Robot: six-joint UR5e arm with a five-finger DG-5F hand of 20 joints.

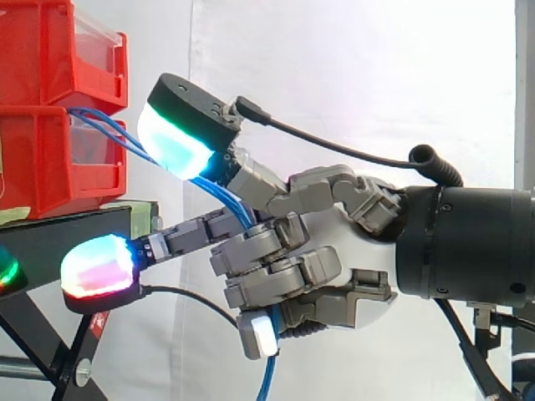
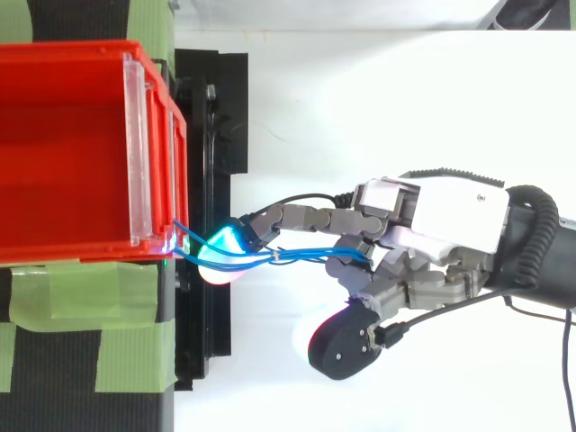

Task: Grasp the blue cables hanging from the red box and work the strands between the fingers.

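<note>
Thin blue cables [image 1: 113,132] leave the front of the lower red bin [image 1: 46,163] and run right and downward into my hand [image 1: 351,280]. The strands pass between curled fingers near the middle of the hand and hang out below it [image 1: 267,376]. One finger with a green-cyan pad [image 1: 171,138] stretches up toward the bin; another with a pink-red pad [image 1: 99,269] reaches left under the cables. From above, the blue cables [image 2: 306,256] stretch from the red bin's corner [image 2: 153,225] to the hand [image 2: 441,216].
A second red bin [image 1: 50,46] is stacked on the lower one. Both rest on a black stand [image 1: 58,242] with green tape [image 2: 81,297] on its top. The black frame [image 2: 211,135] juts out in front of the bins. A white curtain hangs behind.
</note>
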